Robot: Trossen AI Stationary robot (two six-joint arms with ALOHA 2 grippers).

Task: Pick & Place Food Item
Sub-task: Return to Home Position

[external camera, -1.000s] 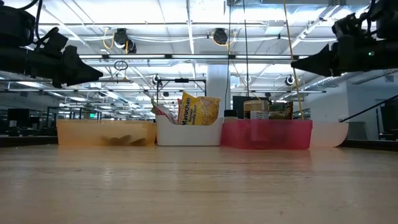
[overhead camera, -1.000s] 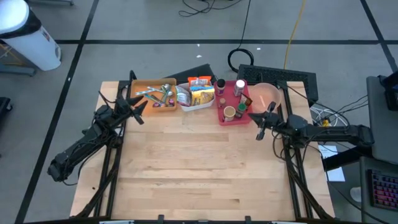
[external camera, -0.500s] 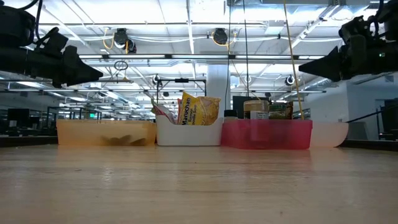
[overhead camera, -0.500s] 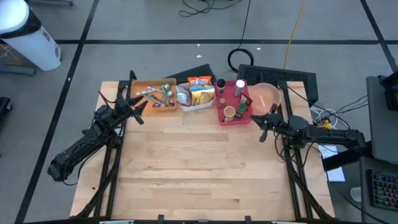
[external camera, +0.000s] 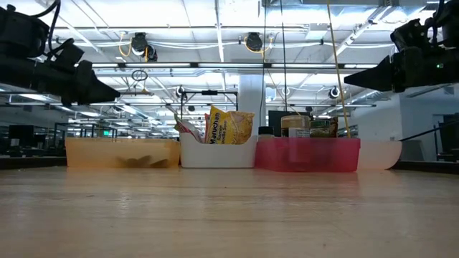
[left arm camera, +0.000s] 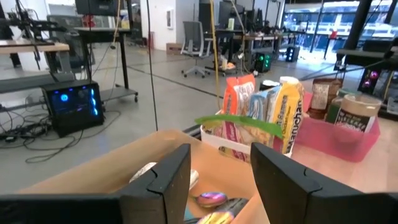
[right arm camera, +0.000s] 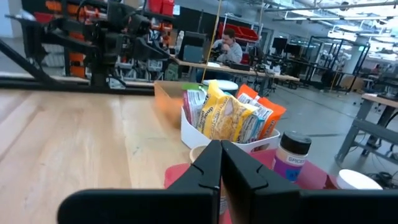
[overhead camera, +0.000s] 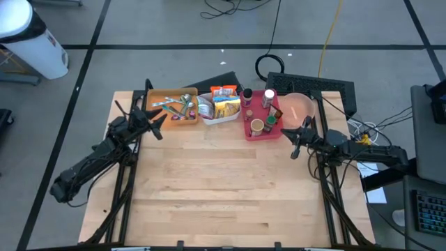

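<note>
I'm holding my right tool (overhead camera: 295,143) pinched closed and empty just beside the pink bin (overhead camera: 273,134). My left tool (overhead camera: 155,125) is hanging spread apart and empty at the orange bin (overhead camera: 157,95).

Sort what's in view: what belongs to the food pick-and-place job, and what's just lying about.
Job: pink bin, jars in it, white bin with noodle packets, orange bin, left gripper (open), right gripper (shut).
Lying about: cable coil on the floor, white barrel, keyboard beside the table.

Pink bin (external camera: 307,156) is parked just right of the white bin (external camera: 218,154), seasoning bottles (external camera: 295,126) stood upright inside.
</note>
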